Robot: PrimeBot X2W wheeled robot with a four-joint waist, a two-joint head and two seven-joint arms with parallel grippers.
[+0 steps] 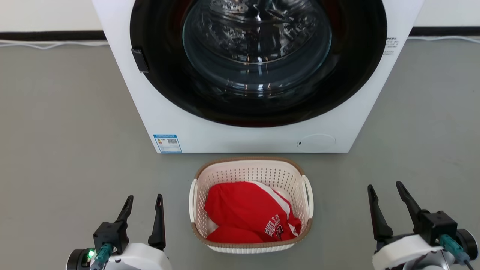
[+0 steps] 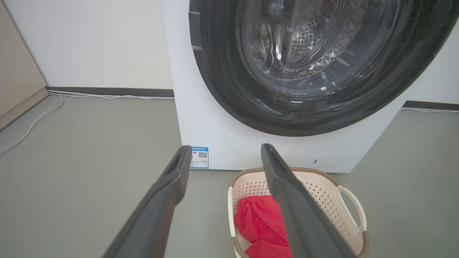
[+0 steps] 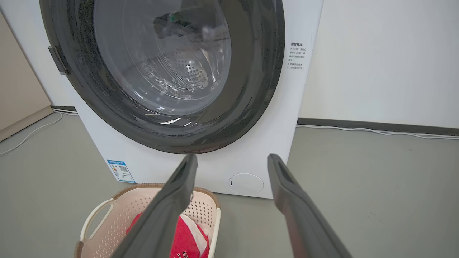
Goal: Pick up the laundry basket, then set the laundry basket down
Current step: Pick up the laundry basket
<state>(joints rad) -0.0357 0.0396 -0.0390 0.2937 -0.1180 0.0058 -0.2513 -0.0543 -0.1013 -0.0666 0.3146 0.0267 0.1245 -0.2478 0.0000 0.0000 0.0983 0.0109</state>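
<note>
The laundry basket (image 1: 258, 170) sits on the grey floor just in front of the washing machine, cream with a brown rim and white side handles, holding a red and white garment (image 1: 249, 213). My left gripper (image 1: 145, 200) hovers open to the basket's left, well apart from it. Off to the basket's right, my right gripper (image 1: 386, 187) is open too, with nothing between its fingers. In the left wrist view the basket (image 2: 324, 190) lies lower right, partly behind a finger (image 2: 294, 200). In the right wrist view the basket (image 3: 118, 211) lies lower left.
A white front-loading washing machine (image 1: 247, 138) with a dark round door (image 1: 258, 56) stands close behind the basket. White cables (image 2: 32, 125) run along the wall base. Bare grey floor lies on both sides of the basket. A beige panel (image 3: 18, 89) stands at the far left.
</note>
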